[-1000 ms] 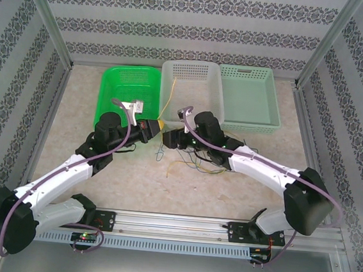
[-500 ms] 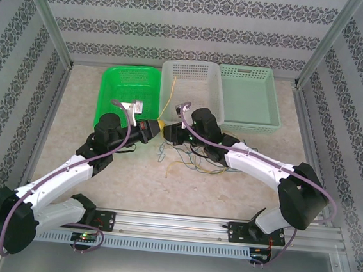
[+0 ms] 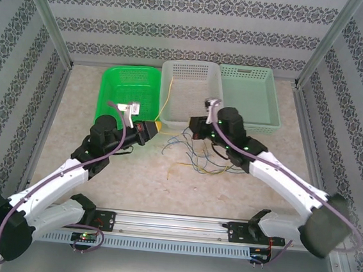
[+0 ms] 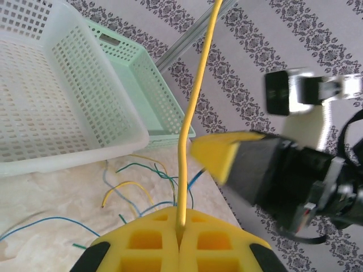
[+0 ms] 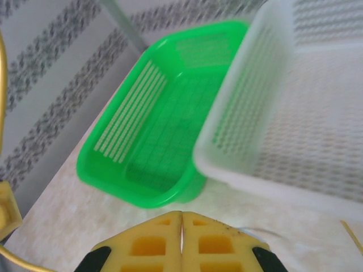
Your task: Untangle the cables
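The cables (image 3: pixel 196 155) are cord-like yellow, green and blue strands. One stiff yellow cable (image 4: pixel 190 113) is pinched between the ribbed yellow pads of the left gripper (image 4: pixel 180 241) and rises from the tips in a gentle bend. Just beyond those tips the rest curl loosely on the marbled table (image 3: pixel 132 176), beside the right gripper (image 5: pixel 181 226), whose pads press together along a thin seam. Farther off sit lattice-walled plastic baskets — a green basket (image 5: pixel 159 130), a white basket (image 4: pixel 68 113) and a mint basket (image 4: pixel 148 85).

Grey damask-striped wall panels (image 3: pixel 192 28) enclose a beige marbled tabletop (image 3: pixel 133 170), framed by aluminium posts (image 3: pixel 49 23).
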Tool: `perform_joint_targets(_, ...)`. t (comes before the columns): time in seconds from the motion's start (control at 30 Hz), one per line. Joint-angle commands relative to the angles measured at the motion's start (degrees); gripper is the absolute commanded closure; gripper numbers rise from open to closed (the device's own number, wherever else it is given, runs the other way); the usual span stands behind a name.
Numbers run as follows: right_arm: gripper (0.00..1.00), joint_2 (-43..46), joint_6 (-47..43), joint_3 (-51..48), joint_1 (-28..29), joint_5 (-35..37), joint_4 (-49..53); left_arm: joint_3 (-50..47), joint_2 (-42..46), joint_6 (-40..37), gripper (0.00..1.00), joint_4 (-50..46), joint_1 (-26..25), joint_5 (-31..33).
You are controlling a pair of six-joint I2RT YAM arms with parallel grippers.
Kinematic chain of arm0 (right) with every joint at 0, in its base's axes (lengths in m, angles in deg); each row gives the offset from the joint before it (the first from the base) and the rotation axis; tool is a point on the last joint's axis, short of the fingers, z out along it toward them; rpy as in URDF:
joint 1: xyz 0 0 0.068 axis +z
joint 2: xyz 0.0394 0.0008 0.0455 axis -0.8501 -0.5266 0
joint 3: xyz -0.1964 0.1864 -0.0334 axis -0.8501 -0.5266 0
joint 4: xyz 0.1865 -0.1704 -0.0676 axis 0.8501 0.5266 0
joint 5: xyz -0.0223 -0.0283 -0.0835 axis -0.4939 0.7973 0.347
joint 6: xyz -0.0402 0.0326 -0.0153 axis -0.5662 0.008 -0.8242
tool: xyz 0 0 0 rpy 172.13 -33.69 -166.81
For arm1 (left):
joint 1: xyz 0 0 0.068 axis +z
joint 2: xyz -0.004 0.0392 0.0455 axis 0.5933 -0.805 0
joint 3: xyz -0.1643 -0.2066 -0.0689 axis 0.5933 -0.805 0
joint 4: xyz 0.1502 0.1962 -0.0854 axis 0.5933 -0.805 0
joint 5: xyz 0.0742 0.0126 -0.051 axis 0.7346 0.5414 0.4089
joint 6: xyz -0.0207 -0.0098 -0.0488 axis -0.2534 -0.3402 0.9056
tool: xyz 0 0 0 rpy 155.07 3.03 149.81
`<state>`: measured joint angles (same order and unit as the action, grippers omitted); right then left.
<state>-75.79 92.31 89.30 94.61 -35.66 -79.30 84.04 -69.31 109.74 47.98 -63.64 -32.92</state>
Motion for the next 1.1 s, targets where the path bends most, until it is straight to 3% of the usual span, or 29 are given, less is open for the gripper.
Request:
perform_joint_targets(0.0,1.00,6.8,-2.3,-1.9,-2.1,9.6,10.4,-0.5,2.6,-2.8,1.00,-4.0,0.7,1.9)
perform_joint_targets(0.37,1.00,21.8,-1.4,-4.7,-9.6,19.9,27.1,0.8,2.8,-4.6,1.00,-7.1,1.9,2.1)
perform_joint_targets(0.63,1.00,25.1,2.0,-6.0,-15.6,23.6,31.8,0.5,4.1,-4.5,1.00,-7.7,3.0,4.3)
perform_joint_targets(0.8,1.00,25.9,2.6,-6.1,-18.7,26.1,34.2,0.3,7.2,-5.1,1.00,-10.1,3.7,9.0)
perform_joint_targets(1.07,1.00,27.0,2.5,-6.1,-24.9,26.1,35.9,2.1,13.3,-7.0,1.00,-15.6,7.6,13.5)
